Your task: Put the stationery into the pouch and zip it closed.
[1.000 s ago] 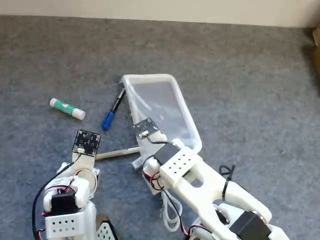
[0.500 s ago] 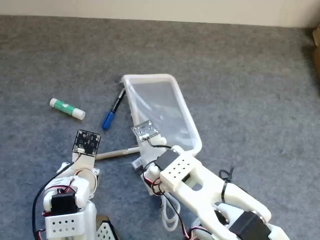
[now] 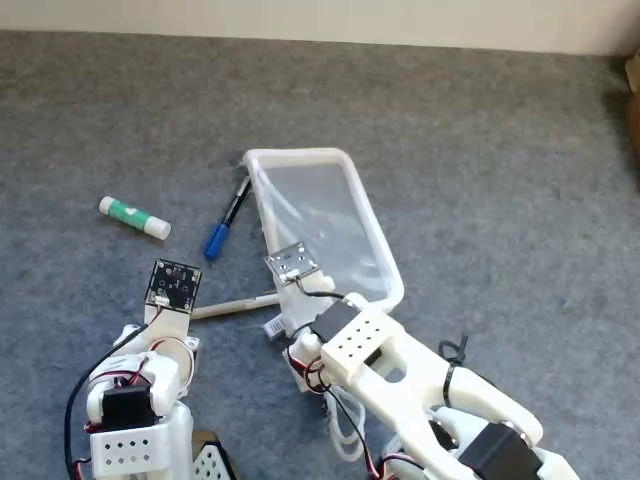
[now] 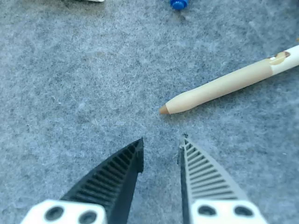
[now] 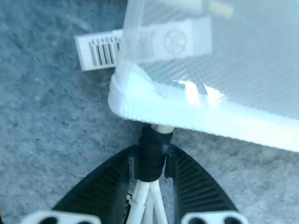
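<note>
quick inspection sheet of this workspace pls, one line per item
surface: grey carpet, flat, no spills seen
job's things: pouch lies flat and looks empty; glue stick, blue pen and beige pen lie outside it on the carpet
clutter: nothing seen
grippers: left gripper open, low over the carpet just short of the beige pen's tip; right gripper closing on the black pull at the pouch's corner
cables: wires on the left arm; white cord loop on the carpet under the right arm
surroundings: pale wall along the far edge; brown object at the side
</note>
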Available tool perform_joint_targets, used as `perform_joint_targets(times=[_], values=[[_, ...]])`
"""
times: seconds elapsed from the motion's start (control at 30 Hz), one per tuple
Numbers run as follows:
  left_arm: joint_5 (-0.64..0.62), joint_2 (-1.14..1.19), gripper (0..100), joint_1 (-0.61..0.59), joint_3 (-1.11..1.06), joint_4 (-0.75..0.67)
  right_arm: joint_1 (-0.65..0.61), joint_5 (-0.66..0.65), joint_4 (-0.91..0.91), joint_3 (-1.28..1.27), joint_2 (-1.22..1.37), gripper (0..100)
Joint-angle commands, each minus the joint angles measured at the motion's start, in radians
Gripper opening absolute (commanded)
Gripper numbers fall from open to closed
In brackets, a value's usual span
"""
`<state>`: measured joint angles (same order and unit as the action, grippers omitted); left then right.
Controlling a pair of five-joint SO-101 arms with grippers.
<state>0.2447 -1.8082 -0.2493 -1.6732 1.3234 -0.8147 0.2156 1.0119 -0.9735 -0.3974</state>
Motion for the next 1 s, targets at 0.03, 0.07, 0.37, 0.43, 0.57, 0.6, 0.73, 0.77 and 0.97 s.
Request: perform_joint_targets(times=[0.03, 0.07, 0.37, 0.43, 0.57, 0.6, 0.73, 0.77, 0.97], values=[[-0.011, -0.007, 13, -0.013, -0.022, 0.003, -0.005, 0.011, -0.005, -0.008, -0.039, 8.0], [-0.011, -0.007, 13, -0.013, -0.022, 0.003, -0.005, 0.011, -0.005, -0.008, -0.038, 8.0], [-0.011, -0.007, 13, -0.013, -0.022, 0.003, -0.005, 0.011, -0.001, 0.008, 0.150, 8.1], [-0.011, -0.007, 13, -0.013, -0.022, 0.003, -0.005, 0.011, 0.001, 0.030, 0.163, 7.8], [-0.011, -0.007, 13, -0.013, -0.022, 0.003, -0.005, 0.005, 0.002, 0.044, 0.163, 6.0], [-0.011, -0.007, 13, -0.013, -0.022, 0.003, -0.005, 0.003, 0.002, 0.045, 0.163, 3.4], [-0.011, -0.007, 13, -0.013, -0.022, 0.003, -0.004, 0.002, 0.005, 0.045, 0.162, 0.7], [-0.011, -0.007, 13, -0.013, -0.022, 0.003, -0.004, 0.002, 0.005, 0.045, 0.162, 0.5], [-0.011, -0.007, 13, -0.013, -0.022, 0.003, -0.002, -0.055, 0.047, 0.036, -0.021, 0.5]])
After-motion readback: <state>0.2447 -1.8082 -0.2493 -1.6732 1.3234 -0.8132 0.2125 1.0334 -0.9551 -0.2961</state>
